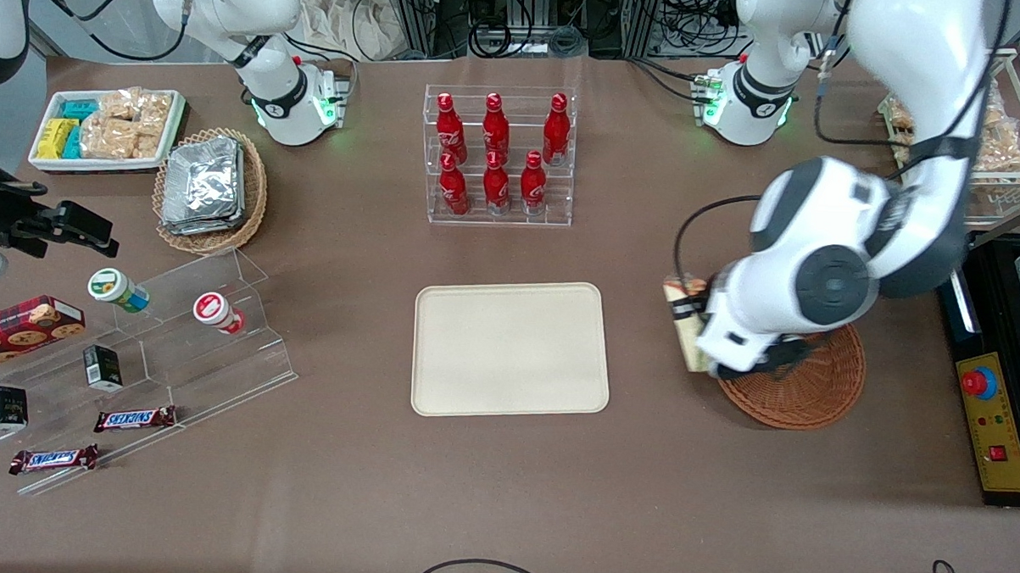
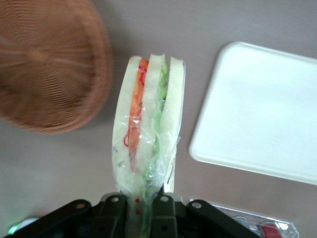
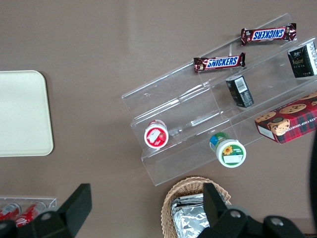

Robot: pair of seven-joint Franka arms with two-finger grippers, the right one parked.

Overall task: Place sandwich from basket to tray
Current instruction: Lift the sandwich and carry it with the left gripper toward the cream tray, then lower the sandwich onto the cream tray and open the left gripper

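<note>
My left gripper (image 2: 142,203) is shut on the sandwich (image 2: 148,124), a clear-wrapped wedge of pale bread with orange, red and green filling. Its black fingers (image 2: 166,210) pinch the wrapped end. In the front view the sandwich (image 1: 682,326) hangs above the table between the tray (image 1: 510,348) and the reddish-brown wicker basket (image 1: 812,390), just outside the basket's rim, with the gripper (image 1: 689,308) clamped across it. From the wrist, the basket (image 2: 49,64) lies on one side of the sandwich and the cream tray (image 2: 262,109) on the other. Nothing lies on the tray.
A clear rack of red bottles (image 1: 499,159) stands farther from the front camera than the tray. Toward the parked arm's end are a tan basket of foil packets (image 1: 208,187), a white bin of snacks (image 1: 108,128) and clear steps (image 1: 177,343) with small items. A control box (image 1: 993,422) sits beside the basket.
</note>
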